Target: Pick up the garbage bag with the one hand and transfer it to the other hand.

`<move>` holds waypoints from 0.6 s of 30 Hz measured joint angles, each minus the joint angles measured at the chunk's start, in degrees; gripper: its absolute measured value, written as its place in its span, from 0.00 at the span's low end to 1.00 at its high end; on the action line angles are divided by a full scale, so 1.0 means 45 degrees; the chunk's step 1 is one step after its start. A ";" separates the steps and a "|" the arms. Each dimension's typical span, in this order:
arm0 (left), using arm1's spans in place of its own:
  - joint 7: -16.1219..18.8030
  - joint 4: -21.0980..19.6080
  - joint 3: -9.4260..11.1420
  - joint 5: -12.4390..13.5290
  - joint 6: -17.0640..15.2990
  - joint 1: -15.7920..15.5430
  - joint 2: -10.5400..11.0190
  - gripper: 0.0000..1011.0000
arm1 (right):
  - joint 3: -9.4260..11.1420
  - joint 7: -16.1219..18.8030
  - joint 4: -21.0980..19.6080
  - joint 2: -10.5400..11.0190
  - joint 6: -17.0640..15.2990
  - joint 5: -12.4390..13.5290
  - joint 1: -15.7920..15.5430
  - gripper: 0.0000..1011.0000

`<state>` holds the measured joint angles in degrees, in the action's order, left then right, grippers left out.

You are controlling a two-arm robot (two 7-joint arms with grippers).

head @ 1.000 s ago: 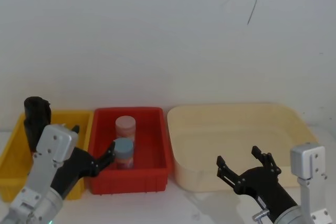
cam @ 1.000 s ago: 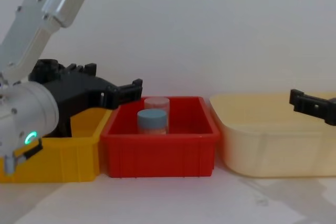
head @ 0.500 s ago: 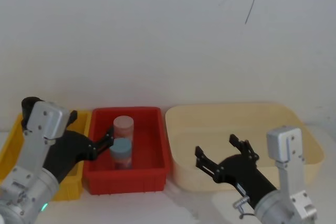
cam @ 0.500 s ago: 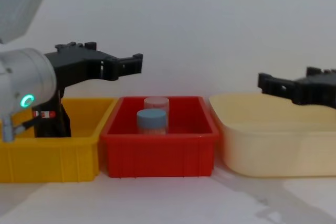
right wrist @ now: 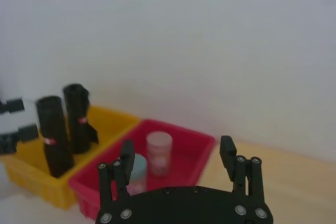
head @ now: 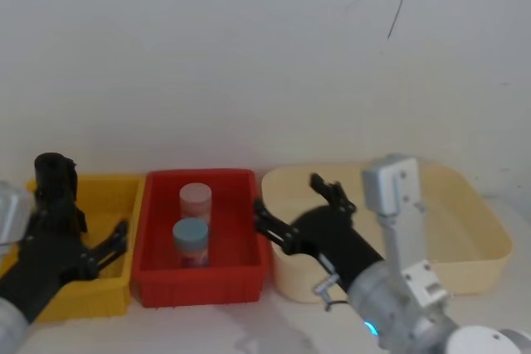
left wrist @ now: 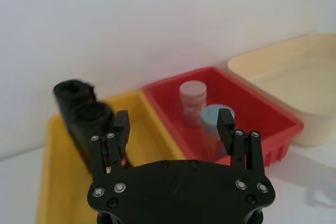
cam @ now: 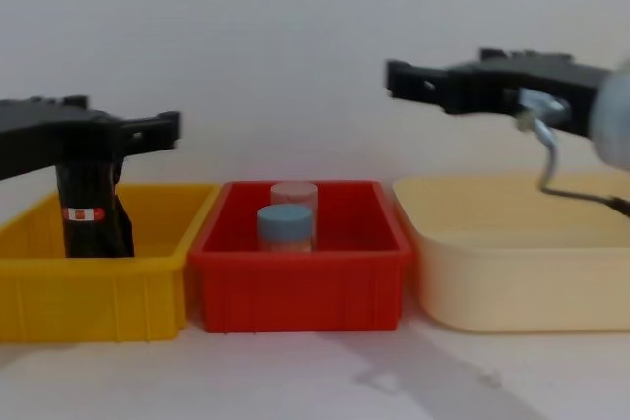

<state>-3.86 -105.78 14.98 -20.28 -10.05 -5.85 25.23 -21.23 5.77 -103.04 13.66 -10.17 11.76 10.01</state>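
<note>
Left claw (left wrist: 174, 121), fingers apart and empty, hovers near the garbage bag (cam: 89, 194), which stands upright in the yellow bin (cam: 98, 292). Right claw (right wrist: 177, 150), also spread open, hangs over the cream tub (cam: 512, 282). Pickup and handover both remain.

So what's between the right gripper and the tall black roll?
Head view: the red bin with two jars lies between the right gripper and the garbage bag.

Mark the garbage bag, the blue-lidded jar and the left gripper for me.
garbage bag (cam: 89, 190): chest view, on its black body just above the red-and-white label.
blue-lidded jar (head: 191, 233): head view, on the blue lid.
left gripper (left wrist: 174, 116): left wrist view, midway between its open fingertips.
</note>
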 joint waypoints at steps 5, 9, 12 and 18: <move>-0.0338 -0.0320 -0.0712 -0.0441 -0.0012 0.0687 0.0430 0.99 | -0.0548 -0.0005 0.0192 -0.0516 -0.0289 -0.0311 0.0613 0.99; -0.0726 -0.0362 -0.1081 -0.0698 0.0018 0.0911 0.0732 0.99 | -0.0946 0.0006 0.0467 -0.0962 -0.0638 -0.0492 0.1094 0.99; -0.1073 -0.0266 -0.1293 -0.0864 0.0064 0.0905 0.0956 0.99 | -0.1160 0.0018 0.0652 -0.1222 -0.0887 -0.0587 0.1347 0.99; -0.1818 0.0278 -0.1458 -0.1103 0.0252 0.0459 0.1190 0.99 | -0.1478 0.0036 0.1032 -0.1651 -0.1287 -0.0732 0.1767 0.99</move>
<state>-12.04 -104.53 8.42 -25.24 -8.91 -3.78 30.59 -27.88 5.94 -98.40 6.23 -15.96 8.47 17.96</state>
